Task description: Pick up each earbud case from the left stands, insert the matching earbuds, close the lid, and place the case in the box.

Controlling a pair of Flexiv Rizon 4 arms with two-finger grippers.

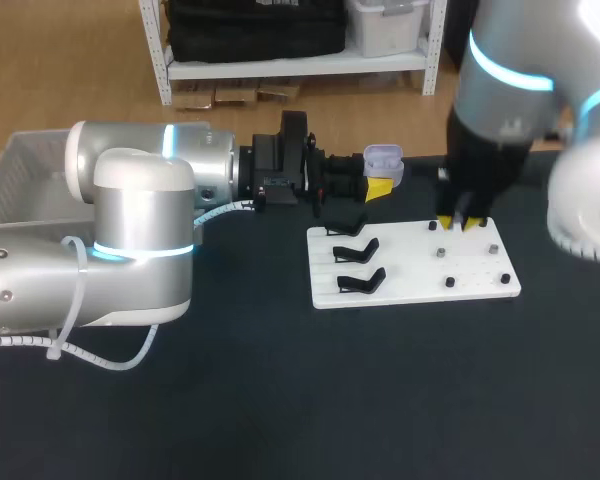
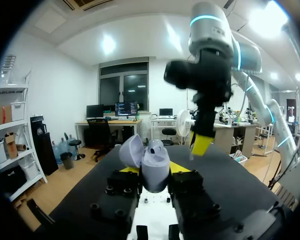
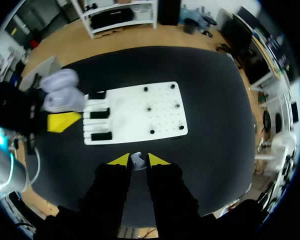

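A lavender earbud case [image 1: 383, 158] with its lid tipped open is held off the table beyond the white board's [image 1: 415, 290] far left corner, my left gripper [image 1: 380, 182] shut on it. In the left wrist view the case [image 2: 156, 165] sits between the yellow tips of the left gripper [image 2: 155, 170], lid [image 2: 131, 151] swung back. My right gripper [image 1: 462, 222] hangs over the board's far right edge. It [image 3: 135, 159] is shut on a small pale earbud [image 3: 136, 160], with the board [image 3: 135, 112] beneath and ahead of it.
Three black stands [image 1: 358, 252] line the board's left side, none with a case on it. Several small dark pieces [image 1: 449, 282] dot its right half. A translucent box [image 1: 20, 170] stands at the far left behind my left arm.
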